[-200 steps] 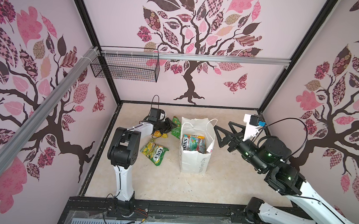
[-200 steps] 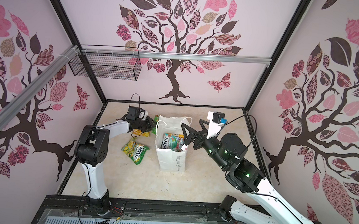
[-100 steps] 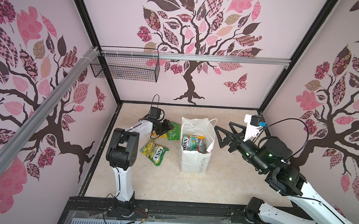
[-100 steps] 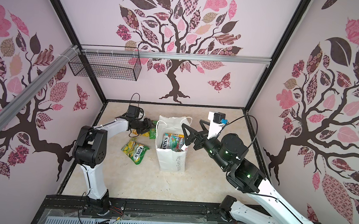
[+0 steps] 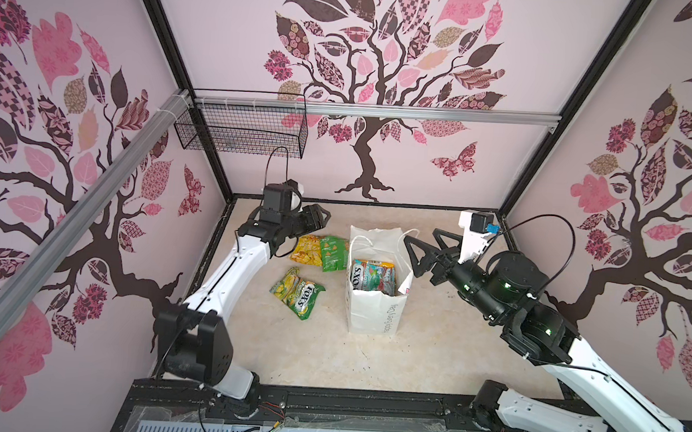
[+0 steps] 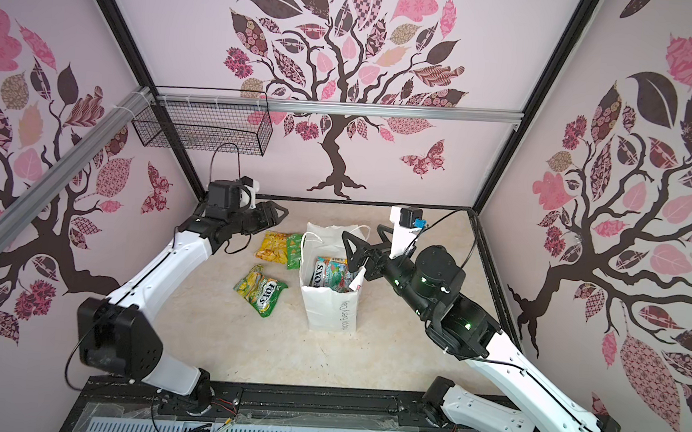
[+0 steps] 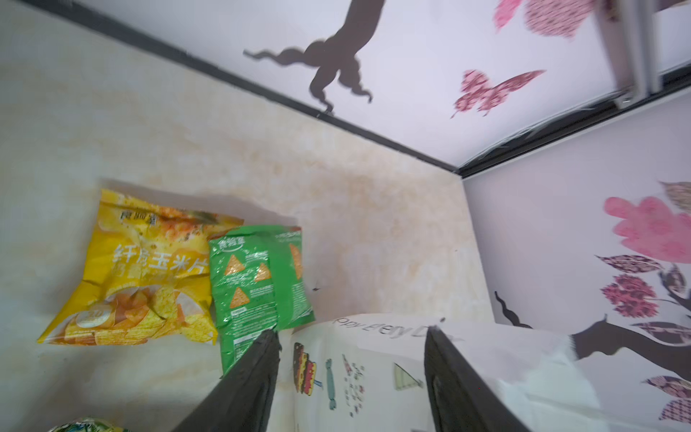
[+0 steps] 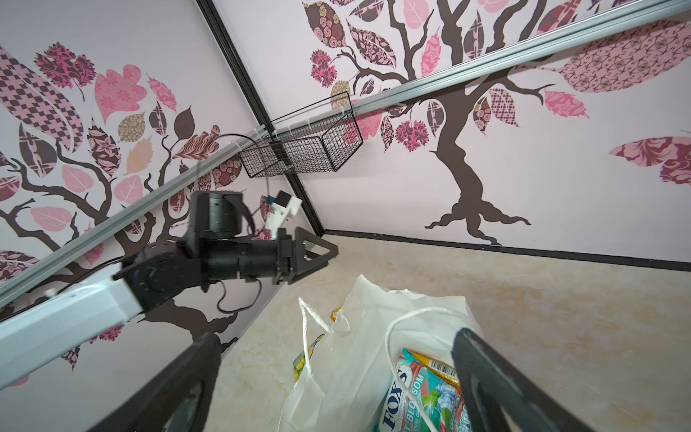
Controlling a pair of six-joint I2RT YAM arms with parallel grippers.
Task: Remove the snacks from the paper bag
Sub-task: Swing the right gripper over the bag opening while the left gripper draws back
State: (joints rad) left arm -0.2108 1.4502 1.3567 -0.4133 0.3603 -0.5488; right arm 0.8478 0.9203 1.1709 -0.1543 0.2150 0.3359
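Note:
The white paper bag (image 5: 375,306) (image 6: 331,307) stands upright mid-table with its mouth open. A teal-red FOX'S snack (image 5: 373,275) (image 8: 418,392) lies inside it, with an orange packet's edge (image 8: 433,364) behind. Three snacks lie on the table left of the bag: a yellow one (image 5: 307,250) (image 7: 142,276), a green one (image 5: 333,253) (image 7: 258,284) partly over it, and a green-yellow FOX'S one (image 5: 297,293) (image 6: 262,290). My left gripper (image 5: 321,217) (image 7: 351,334) hangs open and empty above the yellow and green packets. Beside the bag's right rim, my right gripper (image 5: 421,241) (image 8: 336,336) is wide open and empty.
A black wire basket (image 5: 241,134) (image 8: 299,149) hangs from the metal rail on the back wall at the left. Walls close in the table at the back and on both sides. A black frame (image 5: 364,406) runs along the front edge.
My left gripper opened, left the green packet lying beside the yellow one, and drew up and back from it. The right arm has barely moved.

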